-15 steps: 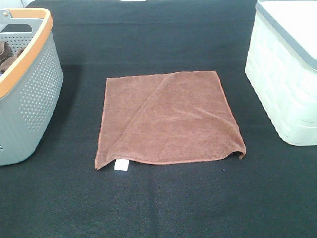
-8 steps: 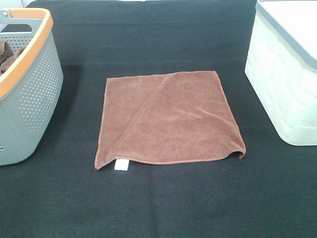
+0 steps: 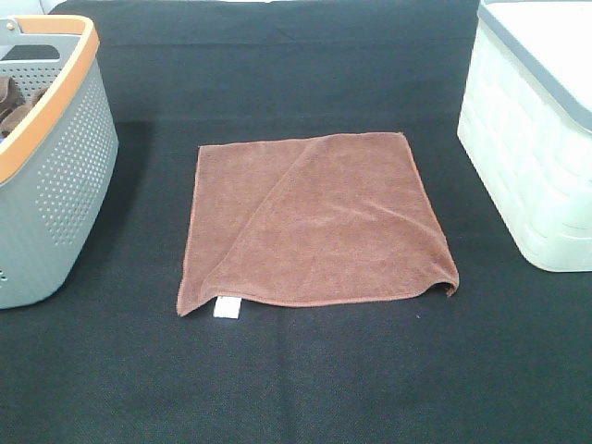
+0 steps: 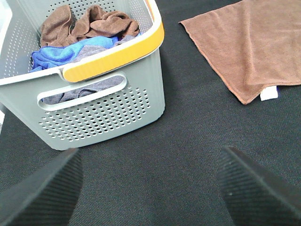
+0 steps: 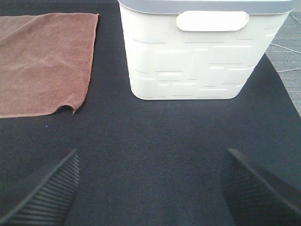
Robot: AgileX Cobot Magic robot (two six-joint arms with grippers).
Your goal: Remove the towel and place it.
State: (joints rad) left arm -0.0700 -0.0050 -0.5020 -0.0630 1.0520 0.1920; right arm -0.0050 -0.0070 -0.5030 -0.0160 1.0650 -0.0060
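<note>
The towel (image 3: pixel 314 220) is a reddish-brown square cloth lying flat in the middle of the black table, a crease running diagonally across it, a small white tag (image 3: pixel 227 308) at its near left corner. It also shows in the left wrist view (image 4: pixel 249 47) and the right wrist view (image 5: pixel 44 61). Neither arm appears in the exterior high view. My left gripper (image 4: pixel 150 188) is open above bare cloth near the grey basket, well clear of the towel. My right gripper (image 5: pixel 150 188) is open above bare cloth in front of the white bin. Both hold nothing.
A grey perforated basket (image 3: pixel 65 176) with an orange rim stands at the left; it (image 4: pixel 94 99) holds brown, blue and grey cloths. A white bin (image 3: pixel 532 157) with a grey rim stands at the right, also seen as (image 5: pixel 202 52). Black cloth (image 3: pixel 305 379) covers the table.
</note>
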